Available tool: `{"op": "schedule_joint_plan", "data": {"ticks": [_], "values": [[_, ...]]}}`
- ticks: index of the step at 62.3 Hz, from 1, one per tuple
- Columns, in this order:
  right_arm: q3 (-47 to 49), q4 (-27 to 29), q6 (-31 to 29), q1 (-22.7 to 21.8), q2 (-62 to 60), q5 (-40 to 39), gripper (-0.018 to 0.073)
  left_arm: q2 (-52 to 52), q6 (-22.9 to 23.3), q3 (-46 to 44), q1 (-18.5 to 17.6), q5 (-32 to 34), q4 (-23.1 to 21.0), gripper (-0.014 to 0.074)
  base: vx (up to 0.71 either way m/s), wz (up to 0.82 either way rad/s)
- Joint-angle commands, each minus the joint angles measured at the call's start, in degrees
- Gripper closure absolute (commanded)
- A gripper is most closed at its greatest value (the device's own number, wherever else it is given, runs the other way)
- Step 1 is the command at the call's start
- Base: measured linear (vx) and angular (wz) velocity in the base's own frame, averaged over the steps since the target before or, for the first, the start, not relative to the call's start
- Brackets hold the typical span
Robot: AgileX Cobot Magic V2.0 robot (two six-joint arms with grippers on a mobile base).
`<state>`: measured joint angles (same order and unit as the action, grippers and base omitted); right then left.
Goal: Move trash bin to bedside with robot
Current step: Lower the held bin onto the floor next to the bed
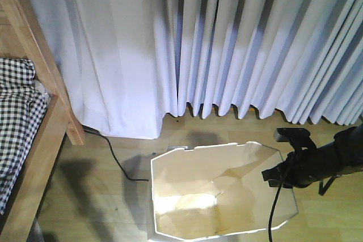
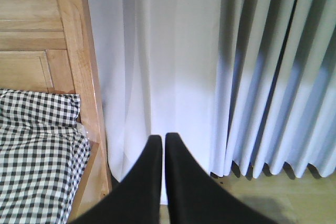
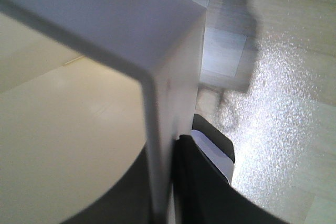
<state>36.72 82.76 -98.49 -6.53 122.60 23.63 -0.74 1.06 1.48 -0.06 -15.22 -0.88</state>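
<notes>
Grips the trash bin (image 1: 227, 168) by its right-hand wall with the right gripper (image 1: 273, 175), one finger inside, one outside, pinched on the thin plastic as the right wrist view confirms; carries nothing in the left gripper (image 2: 161, 139), jaws pressed together, aimed at the curtain (image 2: 173, 51) beside the bed post (image 2: 79, 51); places the bin near the bed frame (image 1: 54, 134) yet apart from it, a strip of bare wood floor (image 1: 96, 202) between; cannot tell whether the base rests on that floor or hangs lifted; judges the task mostly done, with perhaps a short shift toward the frame, then the release, left to do; notes a black cable (image 1: 116, 162) crossing the floor from the post's foot to the bin's rear left corner, a likely snag if pushed that way; finds the curtain hem just behind the bin, soft, no hard stop; reckons open room mainly to the left front, along the side rail; warns of the wall flexing under a one-sided pinch
</notes>
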Motion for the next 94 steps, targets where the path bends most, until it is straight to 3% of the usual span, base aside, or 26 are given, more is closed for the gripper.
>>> {"op": "schedule_joint_plan", "data": {"ticks": [1, 78, 87, 94], "values": [[0.56, 1.8, 0.25, -0.14, -3.53, 11.29, 0.0564, -0.82, 0.25, 1.07, -0.17, 3.98, -0.17, 0.0603, 0.13, 0.02], [0.68, 3.14, -0.01, -0.14, -3.53, 10.33, 0.0564, -0.82, 0.25, 1.07, -0.17, 3.98, -0.17, 0.0603, 0.03, 0.0], [1.55, 2.6, 1.4, -0.3, -3.22, 8.74, 0.0564, -0.82, 0.25, 1.07, -0.17, 3.98, -0.17, 0.0603, 0.0, 0.0], [4.49, -0.31, 6.15, -0.3, -2.43, 6.86, 0.0564, -0.82, 0.25, 1.07, -0.17, 3.98, -0.17, 0.0603, 0.0, 0.0]]}}
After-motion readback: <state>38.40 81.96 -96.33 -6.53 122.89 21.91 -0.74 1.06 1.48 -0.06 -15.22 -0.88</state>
